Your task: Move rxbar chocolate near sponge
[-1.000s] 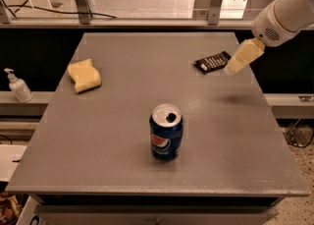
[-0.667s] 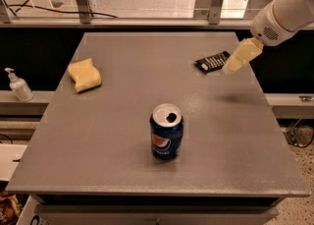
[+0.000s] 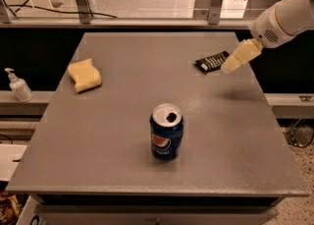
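The rxbar chocolate (image 3: 211, 62), a flat black bar with white print, lies on the grey table (image 3: 122, 135) at the far right. The sponge (image 3: 85, 74), a pale yellow block, lies at the far left of the table. My pale yellow gripper (image 3: 229, 67) reaches in from the upper right and hangs over the bar's right end, covering part of it. It does not touch the bar.
A blue Pepsi can (image 3: 166, 131) stands upright in the middle front of the table, between bar and sponge but nearer me. A white pump bottle (image 3: 18, 85) stands on a ledge left of the table. A railing runs behind the table.
The gripper has shifted slightly left and down toward the bar's right end. The bar, sponge and can have not moved.
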`<state>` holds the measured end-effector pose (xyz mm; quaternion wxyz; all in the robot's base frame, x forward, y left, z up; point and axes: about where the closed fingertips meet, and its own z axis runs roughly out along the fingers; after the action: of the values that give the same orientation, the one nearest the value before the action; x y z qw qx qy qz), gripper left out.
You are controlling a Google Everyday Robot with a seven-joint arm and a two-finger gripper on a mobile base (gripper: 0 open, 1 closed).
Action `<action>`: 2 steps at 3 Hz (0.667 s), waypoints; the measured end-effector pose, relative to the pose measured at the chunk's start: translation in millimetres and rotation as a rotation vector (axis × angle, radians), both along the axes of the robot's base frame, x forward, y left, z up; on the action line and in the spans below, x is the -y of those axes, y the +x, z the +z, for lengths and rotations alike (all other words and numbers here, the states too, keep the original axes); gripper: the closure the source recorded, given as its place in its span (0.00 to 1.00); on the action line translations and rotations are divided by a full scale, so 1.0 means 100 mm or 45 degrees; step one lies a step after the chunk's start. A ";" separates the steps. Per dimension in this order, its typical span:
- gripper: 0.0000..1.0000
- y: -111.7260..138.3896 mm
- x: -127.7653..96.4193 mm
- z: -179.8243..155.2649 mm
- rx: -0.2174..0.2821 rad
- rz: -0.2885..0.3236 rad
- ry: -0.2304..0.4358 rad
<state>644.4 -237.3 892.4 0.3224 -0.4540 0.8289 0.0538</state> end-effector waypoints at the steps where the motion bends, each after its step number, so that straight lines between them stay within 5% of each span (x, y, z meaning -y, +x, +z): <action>1: 0.00 0.15 0.03 -0.15 -0.024 -0.009 0.097; 2: 0.00 0.27 -0.01 -0.28 -0.014 0.020 0.169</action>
<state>671.8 -236.5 864.0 0.3469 -0.4379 0.8216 0.1137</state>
